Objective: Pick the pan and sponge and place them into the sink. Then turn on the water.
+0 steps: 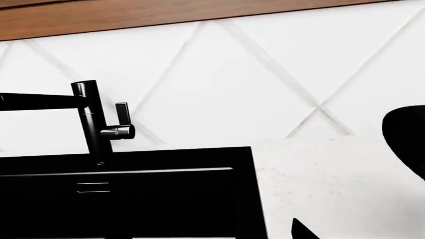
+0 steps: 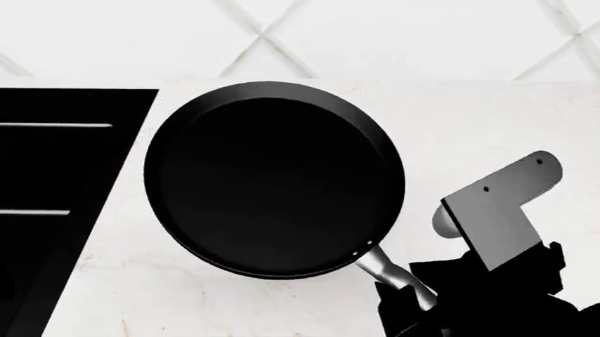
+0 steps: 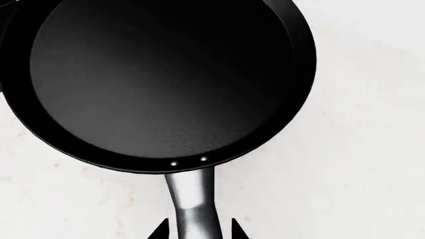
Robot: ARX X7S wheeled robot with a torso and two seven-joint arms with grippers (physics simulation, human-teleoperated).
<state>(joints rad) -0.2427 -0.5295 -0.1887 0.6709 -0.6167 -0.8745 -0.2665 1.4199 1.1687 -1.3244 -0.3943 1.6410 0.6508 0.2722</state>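
The black pan (image 2: 274,179) is held tilted above the white counter, just right of the sink (image 2: 56,182). Its grey handle (image 3: 192,204) points toward my right gripper (image 3: 199,230). That gripper is closed on the handle, with a fingertip (image 3: 161,230) on each side of it. In the head view the right gripper (image 2: 412,298) sits at the bottom right. My left gripper (image 1: 219,235) hovers over the sink (image 1: 126,199), and only one dark fingertip (image 1: 302,232) shows, set wide. The faucet (image 1: 91,119) with its side lever (image 1: 122,115) stands behind the basin. The sponge is out of view.
A white tiled wall (image 1: 265,74) with diagonal joints runs behind the counter, under a wooden strip (image 1: 133,15). The pan's rim (image 1: 408,137) shows to the right of the sink in the left wrist view. A grey bracket of my right arm (image 2: 497,210) rises beside the pan.
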